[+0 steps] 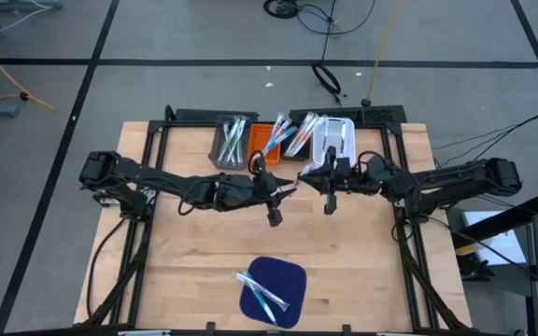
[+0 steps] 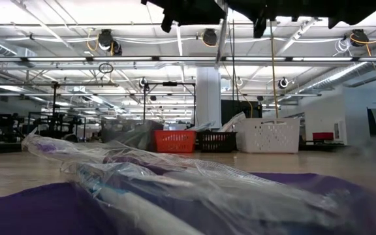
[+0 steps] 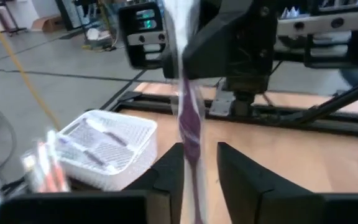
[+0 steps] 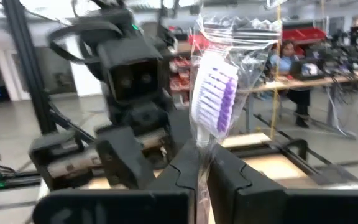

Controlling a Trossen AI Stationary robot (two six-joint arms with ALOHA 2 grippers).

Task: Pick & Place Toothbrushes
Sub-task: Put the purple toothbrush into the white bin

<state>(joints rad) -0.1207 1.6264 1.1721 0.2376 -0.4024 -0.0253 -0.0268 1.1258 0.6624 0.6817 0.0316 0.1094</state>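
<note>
One toothbrush (image 4: 215, 99) in a clear wrapper, with purple bristles, is held high over the table's middle (image 1: 289, 189). In the low view it shows as a pale stick (image 2: 222, 36). My right gripper (image 4: 202, 165), at the table's middle (image 1: 328, 191), is shut on it. My left gripper (image 3: 201, 162), facing it from the left (image 1: 278, 196), is open. Its fingers stand on either side of the purple handle (image 3: 190, 124). Two more wrapped toothbrushes (image 1: 261, 294) lie on the dark blue mat (image 1: 288, 275). Others stick up out of the bins at the far edge. My right gripper pinches the wrapped toothbrush between its two fingers on the handle just below the head (image 4: 205, 146). The bristle head (image 4: 217, 93) stands free beyond the fingertips, and the toothbrush is lifted clear of the table. Whether my left gripper touches the handle, I cannot tell.
Four small bins stand in a row at the far edge: grey (image 1: 231, 142), orange (image 1: 267, 140), black (image 2: 215, 140) and white (image 1: 336, 140). Bare wood lies between the bins and the mat. Dark frame rails run along the table's left and right sides.
</note>
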